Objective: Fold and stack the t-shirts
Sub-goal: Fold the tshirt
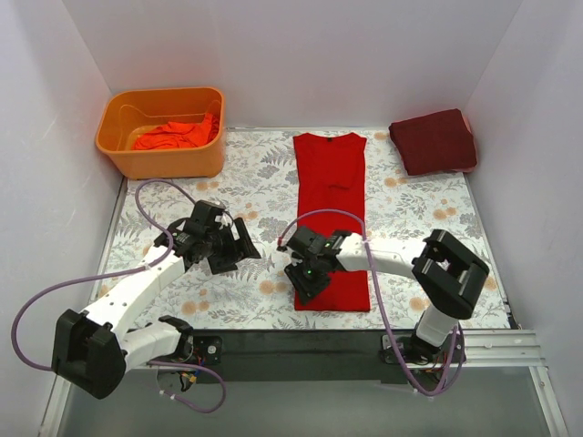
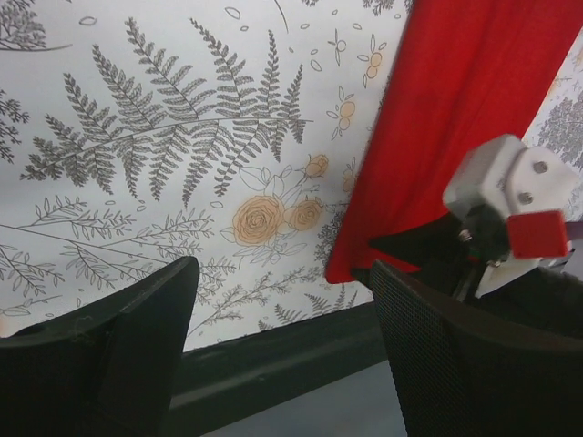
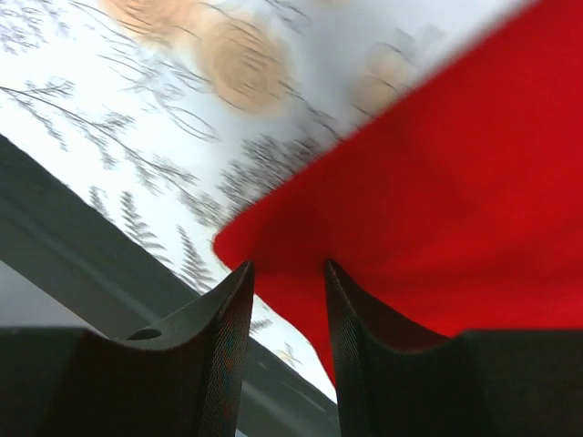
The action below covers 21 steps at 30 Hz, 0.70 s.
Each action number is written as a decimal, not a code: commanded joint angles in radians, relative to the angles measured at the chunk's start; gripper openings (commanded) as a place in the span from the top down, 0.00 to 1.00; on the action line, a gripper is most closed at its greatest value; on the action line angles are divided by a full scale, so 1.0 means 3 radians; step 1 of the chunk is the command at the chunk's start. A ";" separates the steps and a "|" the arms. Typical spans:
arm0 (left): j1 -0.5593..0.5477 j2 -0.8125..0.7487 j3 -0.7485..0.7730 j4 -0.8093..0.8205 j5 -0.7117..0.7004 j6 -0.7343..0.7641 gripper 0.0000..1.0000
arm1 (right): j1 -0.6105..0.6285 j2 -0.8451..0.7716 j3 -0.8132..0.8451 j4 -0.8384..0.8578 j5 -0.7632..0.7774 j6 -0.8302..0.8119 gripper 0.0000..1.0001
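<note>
A bright red t-shirt (image 1: pixel 332 209), folded into a long strip, lies flat on the floral cloth in the middle. My right gripper (image 1: pixel 305 282) is part shut, its jaws a little apart, low over the shirt's near left corner (image 3: pixel 273 241); the fingers (image 3: pixel 214 328) straddle the cloth edge. My left gripper (image 1: pixel 244 246) is open and empty, hovering left of the shirt; the shirt's edge (image 2: pixel 437 118) shows at its right. A dark maroon t-shirt (image 1: pixel 434 141) lies folded at the back right. Orange-red t-shirts (image 1: pixel 173 137) lie crumpled in the tub.
The orange plastic tub (image 1: pixel 123 150) stands at the back left. The floral table cloth (image 1: pixel 228 182) ends at a black front strip (image 1: pixel 301 350). White walls close in the back and both sides. The right arm's wrist (image 2: pixel 501 196) shows in the left wrist view.
</note>
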 commanded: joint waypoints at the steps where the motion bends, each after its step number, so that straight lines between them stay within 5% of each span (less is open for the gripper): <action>1: -0.0105 -0.0001 -0.0006 -0.0101 -0.0042 -0.0141 0.25 | 0.0192 0.0183 0.0289 -0.0149 0.0081 0.0035 0.57; 11: -0.0616 0.0342 0.0131 -0.0209 -0.0169 -0.0406 0.25 | -0.0205 -0.0833 -0.0041 -0.0686 0.0859 0.0377 0.45; 15: -0.1091 0.0750 0.0315 -0.0265 -0.0236 -0.0545 0.25 | -0.0686 -0.1634 -0.0690 -0.0753 0.0778 0.0526 0.37; 21: -0.1496 0.1369 0.0719 -0.0505 -0.0517 -0.0637 0.30 | -0.1249 -0.2143 -0.1192 -0.0835 0.0435 0.0480 0.35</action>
